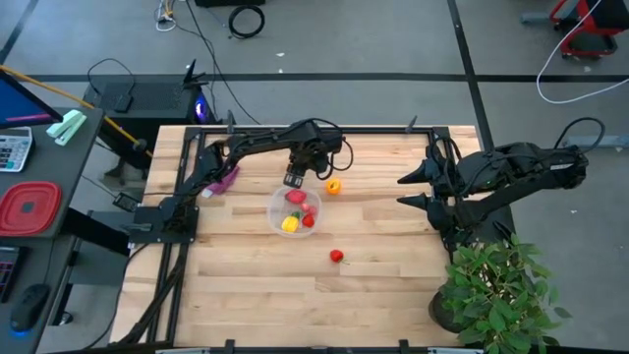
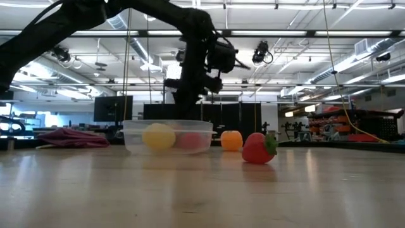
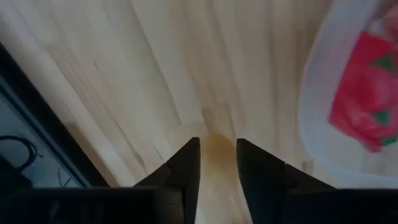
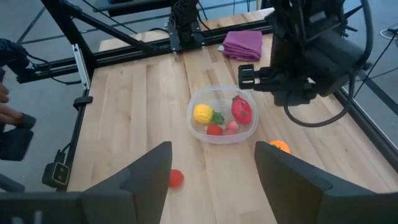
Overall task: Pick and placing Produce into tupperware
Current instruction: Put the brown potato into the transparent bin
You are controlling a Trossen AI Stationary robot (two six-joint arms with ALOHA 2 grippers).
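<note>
The clear round tupperware stands mid-table and holds a yellow piece, a large red piece and smaller red and pink bits. An orange piece rests on the wood just right of it. A red strawberry lies nearer the near edge. My left gripper hangs above the tupperware's far rim, fingers a little apart with only bare wood between them. My right gripper waits partly open at the table's right, holding nothing.
A purple cloth lies at the far left of the table. A potted plant stands at the near right corner. A red lidded container sits off the table on the left. Black frame rails border the table.
</note>
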